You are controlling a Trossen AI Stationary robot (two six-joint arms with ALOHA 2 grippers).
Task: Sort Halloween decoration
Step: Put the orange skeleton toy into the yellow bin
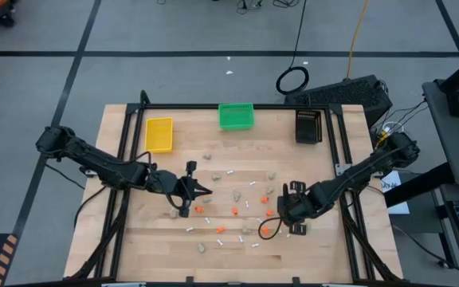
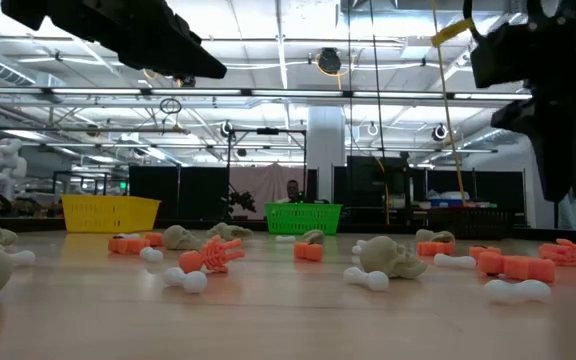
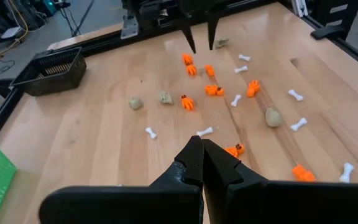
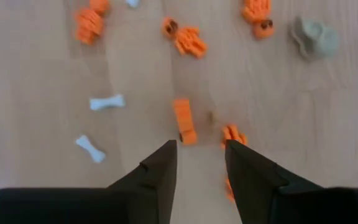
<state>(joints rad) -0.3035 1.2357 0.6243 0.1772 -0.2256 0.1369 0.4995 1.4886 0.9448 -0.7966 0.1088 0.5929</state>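
Note:
The Halloween decoration lies scattered over the middle of the wooden table (image 1: pixel 134 239): orange bits (image 1: pixel 234 210), beige-grey lumps (image 1: pixel 236 194) and thin white sticks (image 1: pixel 218 240). My left gripper (image 1: pixel 207 191) hovers level over the table's left half with its fingers (image 3: pixel 199 142) shut and empty. A white stick (image 3: pixel 205 131) lies just beyond its tips. My right gripper (image 1: pixel 284 212) points down over the right half of the scatter and is open (image 4: pixel 201 152). An orange bit (image 4: pixel 184 121) lies on the wood just ahead of its tips, and another (image 4: pixel 232 134) beside one finger.
Three small bins stand along the far edge: yellow (image 1: pixel 158 134), green (image 1: pixel 236 116) and black (image 1: pixel 308 125). A black frame rail (image 1: pixel 213 106) borders the table. A dark cable loop (image 1: pixel 269 231) hangs beside my right gripper. More pieces lie toward the near edge (image 1: pixel 202 249).

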